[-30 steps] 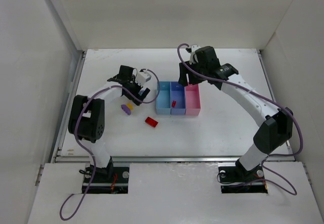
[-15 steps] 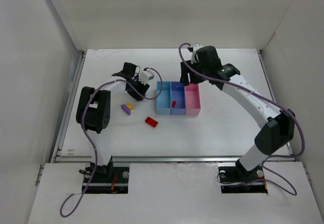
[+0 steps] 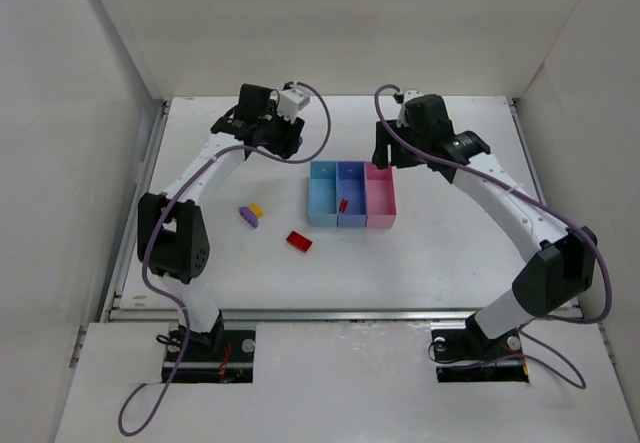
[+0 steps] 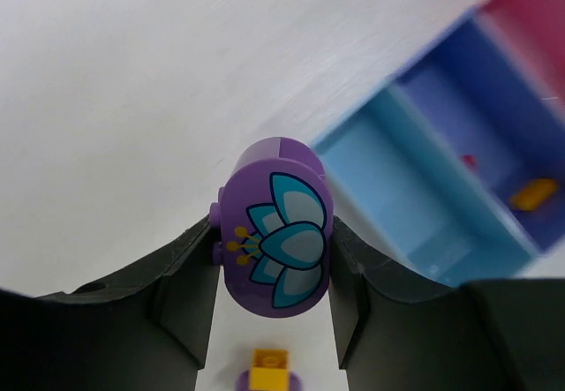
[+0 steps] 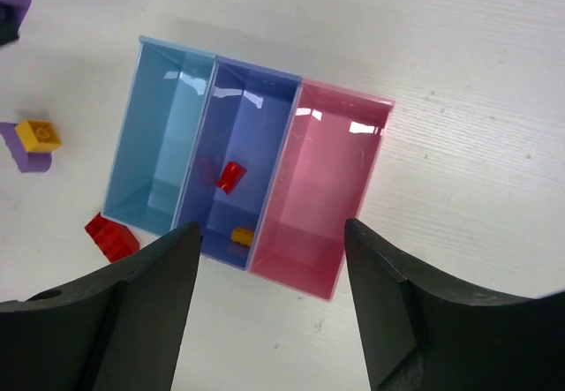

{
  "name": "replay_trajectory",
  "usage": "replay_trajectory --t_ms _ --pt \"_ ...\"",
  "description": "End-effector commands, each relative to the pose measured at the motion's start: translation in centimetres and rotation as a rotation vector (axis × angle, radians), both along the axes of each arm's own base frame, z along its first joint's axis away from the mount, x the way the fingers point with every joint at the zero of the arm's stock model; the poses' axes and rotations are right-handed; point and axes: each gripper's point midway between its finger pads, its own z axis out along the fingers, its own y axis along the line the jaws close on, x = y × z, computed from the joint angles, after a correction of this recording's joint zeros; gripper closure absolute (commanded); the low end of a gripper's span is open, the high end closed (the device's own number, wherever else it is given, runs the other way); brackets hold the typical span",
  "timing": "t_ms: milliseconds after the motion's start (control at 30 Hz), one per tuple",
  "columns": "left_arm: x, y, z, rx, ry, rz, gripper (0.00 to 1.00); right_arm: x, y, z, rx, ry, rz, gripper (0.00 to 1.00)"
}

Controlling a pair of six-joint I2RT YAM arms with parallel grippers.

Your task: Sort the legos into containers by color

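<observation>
Left wrist view: the left gripper (image 4: 275, 254) pinches a purple flower-printed lego (image 4: 275, 223) by its sides, over the table (image 4: 132, 100) near the light blue bin (image 4: 397, 179). The rounded piece could twist loose in transit and miss the blue-violet bin (image 4: 477, 109).

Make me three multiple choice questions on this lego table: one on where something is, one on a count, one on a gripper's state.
1. The small red piece sits in: A the light blue bin; B the middle blue bin; C the pink bin.
2. Pieces inside the three bins: A none; B four; C two.
3. The left gripper is: A shut on a purple piece; B open and empty; C shut on a green brick.
Answers: 1 B, it lies on that bin's floor. 2 C, only it and an orange piece are inside. 3 A, it clamps the flower-printed piece.
</observation>
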Motion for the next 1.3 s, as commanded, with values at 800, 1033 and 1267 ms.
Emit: replay_trajectory --t_ms 800,1033,1267 --pt "-8.2 -8.3 -4.6 -0.074 0.234 -0.083 0.44 -1.2 -2.0 3.1 0.05 -0.096 -0.075 0.27" --pt "-7.5 -8.3 -2.4 -0.087 0.178 -0.074 0.37 -1.2 -2.5 3.0 0.05 -0.096 -0.085 0.27" --pt "-7.1 -6.2 5.5 -0.076 0.026 -0.055 0.04 -1.2 -1.3 2.7 0.069 -0.087 -0.022 0.27"
